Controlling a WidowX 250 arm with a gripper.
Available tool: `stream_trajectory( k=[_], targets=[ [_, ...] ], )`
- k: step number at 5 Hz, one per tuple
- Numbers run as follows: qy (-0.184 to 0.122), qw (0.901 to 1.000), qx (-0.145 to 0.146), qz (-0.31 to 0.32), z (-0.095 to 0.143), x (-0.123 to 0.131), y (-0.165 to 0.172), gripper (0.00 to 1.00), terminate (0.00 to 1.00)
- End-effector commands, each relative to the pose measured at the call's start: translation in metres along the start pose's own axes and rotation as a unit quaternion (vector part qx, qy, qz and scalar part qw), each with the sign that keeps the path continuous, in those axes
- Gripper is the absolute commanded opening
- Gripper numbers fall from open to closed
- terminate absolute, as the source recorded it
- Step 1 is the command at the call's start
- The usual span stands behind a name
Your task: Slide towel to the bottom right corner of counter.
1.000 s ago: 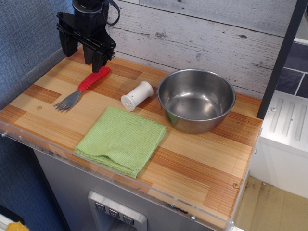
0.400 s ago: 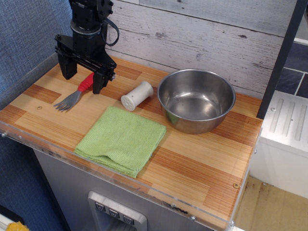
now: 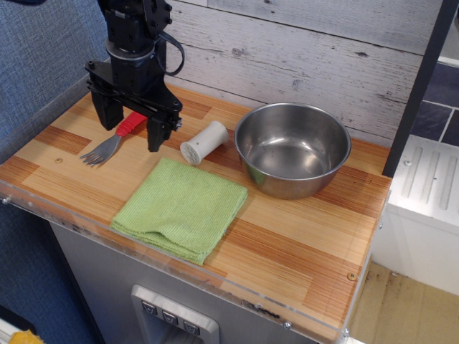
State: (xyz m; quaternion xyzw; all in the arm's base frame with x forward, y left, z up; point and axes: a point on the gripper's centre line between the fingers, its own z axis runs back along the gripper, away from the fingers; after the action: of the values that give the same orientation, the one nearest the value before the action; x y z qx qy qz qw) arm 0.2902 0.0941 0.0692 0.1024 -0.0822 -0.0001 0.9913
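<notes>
Down at the lower middle of the counter (image 3: pixel 301 247), the towel (image 3: pixel 181 208) sits flat and untouched, while further back at upper left the gripper (image 3: pixel 132 130) hangs fingers-wide over the fork (image 3: pixel 115 138), probably heading over.

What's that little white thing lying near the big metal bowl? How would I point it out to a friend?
Start at the wooden counter and find the steel bowl near the back wall. Just left of the bowl, behind the green towel, a small white shaker lies on its side. It is the only white, ridged cylinder there, with tiny holes in the end that faces the front.
</notes>
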Motion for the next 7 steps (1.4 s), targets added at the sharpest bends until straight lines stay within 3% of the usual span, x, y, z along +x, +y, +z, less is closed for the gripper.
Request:
stream_trajectory(
  k=[1,3,6,7],
  targets=[
    [-0.024,0.9989,-0.005,-0.04,0.014,-0.009,-0.034,1.0,0.0],
    [0.005,0.9969,0.007,-0.079,-0.017,-0.032,-0.061,1.0,0.0],
    [0.004,0.9956,0.018,-0.091,-0.033,-0.034,-0.068,1.0,0.0],
    [-0.021,0.9964,-0.05,-0.066,-0.039,-0.041,-0.067,1.0,0.0]
  ],
)
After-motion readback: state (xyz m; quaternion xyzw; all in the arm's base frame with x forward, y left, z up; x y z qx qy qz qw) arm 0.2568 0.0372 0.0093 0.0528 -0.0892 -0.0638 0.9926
